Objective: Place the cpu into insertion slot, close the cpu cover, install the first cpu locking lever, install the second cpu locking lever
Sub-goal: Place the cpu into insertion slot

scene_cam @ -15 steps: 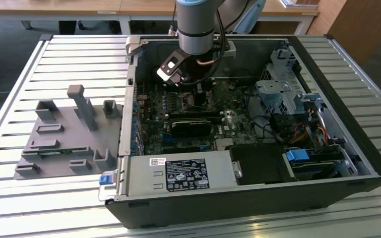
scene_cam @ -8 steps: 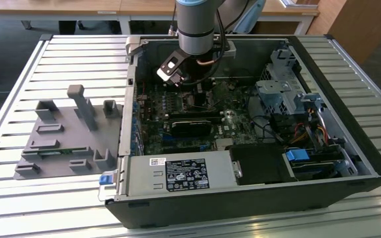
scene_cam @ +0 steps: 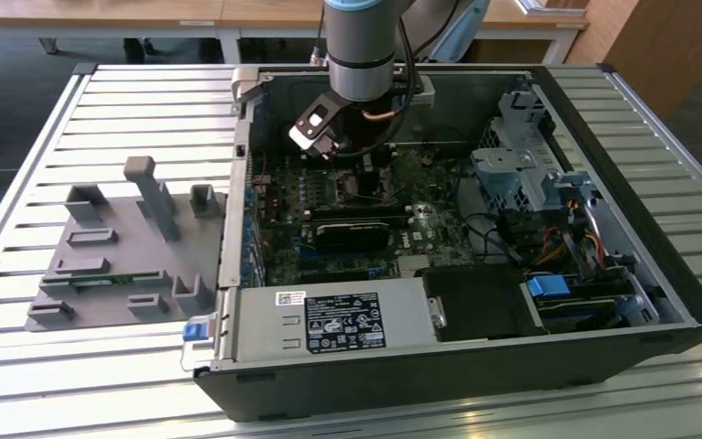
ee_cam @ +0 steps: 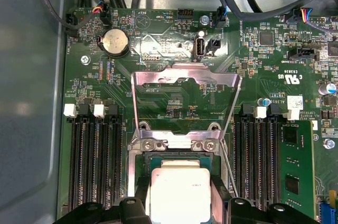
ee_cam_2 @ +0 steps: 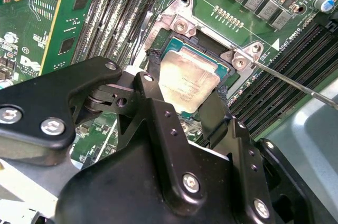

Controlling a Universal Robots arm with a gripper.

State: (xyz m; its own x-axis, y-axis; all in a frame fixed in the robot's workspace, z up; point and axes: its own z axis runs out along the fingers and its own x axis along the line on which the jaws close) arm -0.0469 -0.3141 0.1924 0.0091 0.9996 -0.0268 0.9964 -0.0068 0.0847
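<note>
Exterior view catches my arm (scene_cam: 361, 55) reaching down from the upper middle of the frame into an open computer case (scene_cam: 449, 389) that lies on a slatted metal desk (scene_cam: 95, 393). A grey tray of holders (scene_cam: 120, 265) sits on the desk at the exterior view's left, just beside the case. A power supply box (scene_cam: 326, 325) lies along the case's lower edge in the frame. In both wrist views my hand (ee_cam_2: 187, 76) is open around the chip (ee_cam_2: 191, 84), with one black finger (ee_cam_2: 154, 84) at one edge of it and the other finger at the opposite edge. The chip's pale metal face is up and it lies level over the socket (ee_cam_2: 174, 44), inside the dark rim. I cannot tell whether it is fully seated or only held just above. In the first wrist view the cover (ee_cam: 153, 77) is swung open and tipped back from its hinge screws beside the socket, so the green board (ee_cam: 264, 65) shows through its cut-out middle. A thin wire lever (ee_cam_2: 296, 84) runs out at a slant from a corner of the socket, apart from the chip. Rows of black memory slots (ee_cam: 95, 155) flank the socket on both sides, and a round coin battery (ee_cam: 115, 42) sits on the board beyond the open cover.
</note>
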